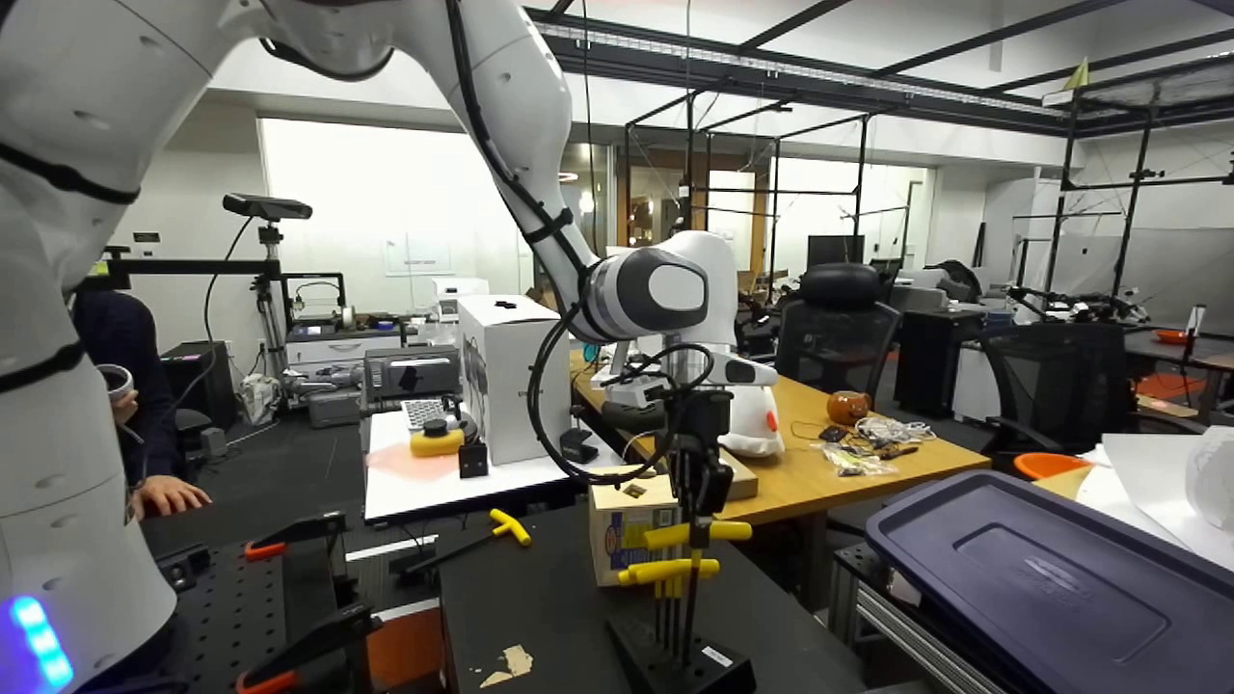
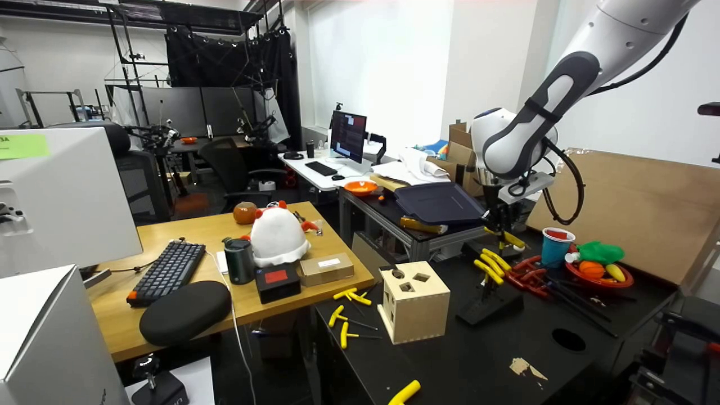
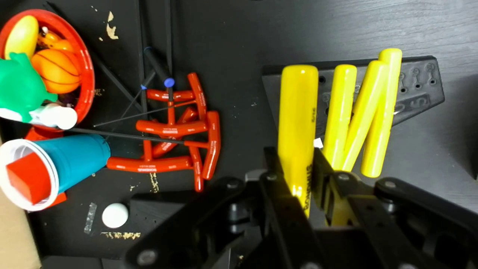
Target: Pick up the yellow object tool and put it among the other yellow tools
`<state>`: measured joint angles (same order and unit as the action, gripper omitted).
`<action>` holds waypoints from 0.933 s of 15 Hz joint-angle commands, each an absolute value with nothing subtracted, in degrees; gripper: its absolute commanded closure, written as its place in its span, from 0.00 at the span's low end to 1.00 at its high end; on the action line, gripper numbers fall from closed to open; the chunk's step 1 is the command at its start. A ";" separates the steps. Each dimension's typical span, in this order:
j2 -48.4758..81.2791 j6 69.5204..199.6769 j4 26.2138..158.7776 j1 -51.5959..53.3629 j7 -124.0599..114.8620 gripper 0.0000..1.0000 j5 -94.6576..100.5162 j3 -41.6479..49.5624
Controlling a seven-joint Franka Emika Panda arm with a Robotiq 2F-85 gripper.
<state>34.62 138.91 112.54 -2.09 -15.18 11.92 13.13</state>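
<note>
Yellow tool [image 3: 297, 123] gripped by jaws; three other yellow tools [image 3: 362, 116] in holder [image 3: 420, 91]; toys [image 3: 56, 71] in bowl [image 3: 88, 74]

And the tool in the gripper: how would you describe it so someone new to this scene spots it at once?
In the wrist view, find the black stand on the dark table, right of the red tools. At its left end, the gripper is shut on a yellow tool. Unlike the other yellow handles to its right, this one is gripped.
</note>
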 commanded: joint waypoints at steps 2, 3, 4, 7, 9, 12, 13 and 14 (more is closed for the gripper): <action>34.26 137.10 111.39 -2.63 -14.86 0.94 10.59 12.82; 34.32 136.96 111.38 -2.73 -14.75 0.94 10.46 12.77; 34.37 136.98 111.38 -2.76 -14.78 0.94 10.41 12.79; 34.67 136.84 111.30 -2.94 -14.74 0.94 10.05 12.71; 34.88 136.94 111.27 -2.93 -14.85 0.94 9.79 12.70; 34.66 136.90 111.29 -2.91 -14.76 0.94 9.51 12.55; 34.62 136.89 111.31 -2.91 -14.74 0.94 9.38 12.52; 34.61 136.82 111.29 -2.92 -14.72 0.94 9.27 12.48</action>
<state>35.20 138.87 112.20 -2.55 -15.18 10.36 12.95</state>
